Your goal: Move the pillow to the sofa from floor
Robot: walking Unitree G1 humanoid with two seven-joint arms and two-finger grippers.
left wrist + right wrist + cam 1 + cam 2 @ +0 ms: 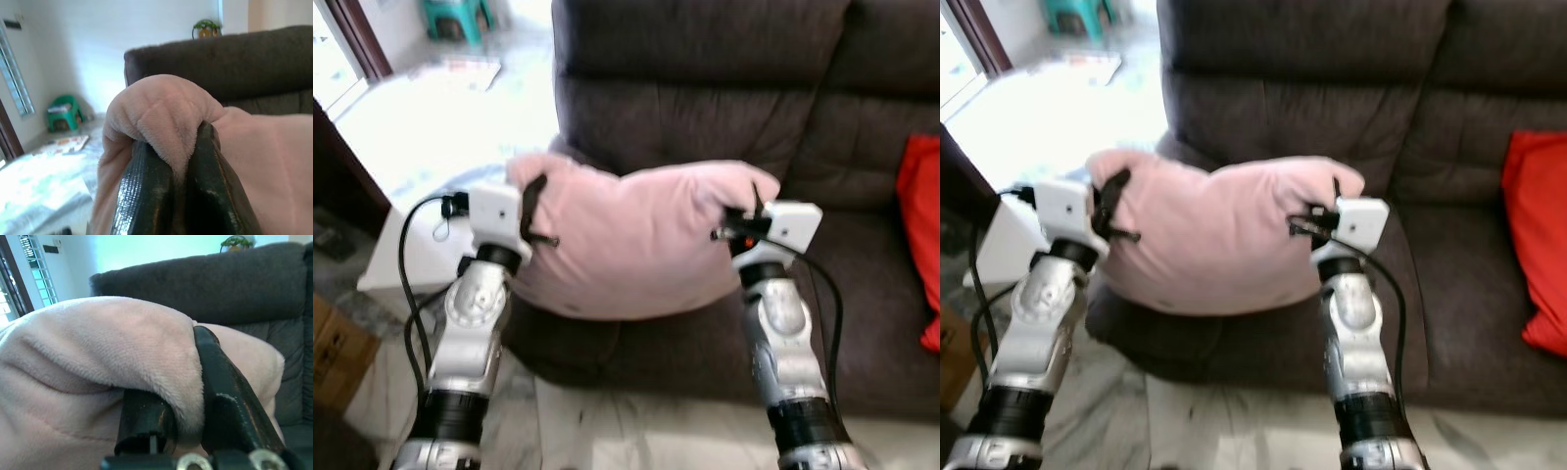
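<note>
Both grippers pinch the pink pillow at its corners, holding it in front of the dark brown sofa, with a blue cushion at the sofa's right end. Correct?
Not quite: the cushion at the sofa's right end is red, not blue, as the left eye view shows. The rest holds: the left gripper and right gripper each pinch a corner of the pink pillow.

Pale pink plush pillow (641, 240), kinda squished, held up off the floor just in front of the dark brown sofa (705, 108), its lower edge over the seat's front.
</note>
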